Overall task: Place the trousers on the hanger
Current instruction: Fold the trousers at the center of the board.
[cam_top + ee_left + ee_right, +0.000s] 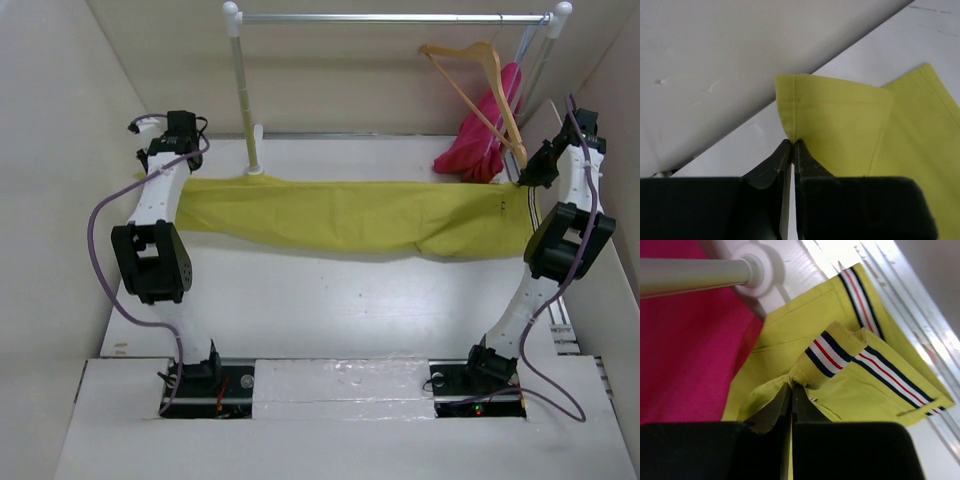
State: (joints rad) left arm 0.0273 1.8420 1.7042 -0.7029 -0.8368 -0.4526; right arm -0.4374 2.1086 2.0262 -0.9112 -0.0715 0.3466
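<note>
Left pincer (792, 142) pinches the trousers (340, 215) at the hem, right pincer (791, 387) at the striped band (827, 355) (hanger (490, 85) just beyond); raise both evenly, cloth taut.

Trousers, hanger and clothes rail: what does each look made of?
The trousers look like matte woven cloth, possibly cotton: the wrist views show stitched hems, soft folds and striped woven trim. The hanger looks like smooth light wood, pale tan, with a thin metal hook. The rail appears to be silvery metal tube with white end caps, probably plastic.
</note>
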